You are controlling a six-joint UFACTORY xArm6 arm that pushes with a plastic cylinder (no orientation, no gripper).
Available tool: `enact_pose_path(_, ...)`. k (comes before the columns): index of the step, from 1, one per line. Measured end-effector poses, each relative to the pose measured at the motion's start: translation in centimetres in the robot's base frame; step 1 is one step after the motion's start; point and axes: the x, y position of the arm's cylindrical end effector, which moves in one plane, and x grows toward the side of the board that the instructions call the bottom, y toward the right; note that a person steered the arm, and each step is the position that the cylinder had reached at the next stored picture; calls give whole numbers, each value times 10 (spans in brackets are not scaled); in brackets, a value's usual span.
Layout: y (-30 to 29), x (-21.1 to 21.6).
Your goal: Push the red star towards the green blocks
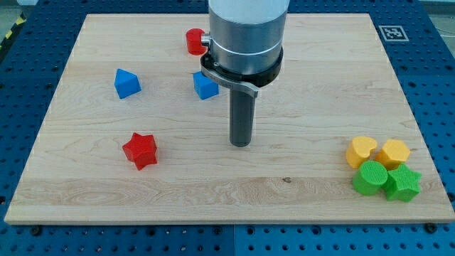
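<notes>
A red star (140, 150) lies on the wooden board (298, 185) at the view's lower left. Two green blocks sit touching at the lower right: a green cylinder (370, 178) and a green star (403, 183). My tip (241, 144) rests on the board near the middle, well to the right of the red star and far left of the green blocks, touching no block.
Two yellow blocks, a heart (360, 151) and a hexagon (393, 153), sit just above the green ones. A blue block (126, 83) lies at the upper left, another blue block (205, 86) beside the arm, and a red cylinder (194, 41) near the top, partly hidden by the arm.
</notes>
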Motion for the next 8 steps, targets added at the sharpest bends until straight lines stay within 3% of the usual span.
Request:
enact_pose_path(2,-15,-10)
enact_pose_path(3,-46,-26)
enact_pose_path(8,-182,-26)
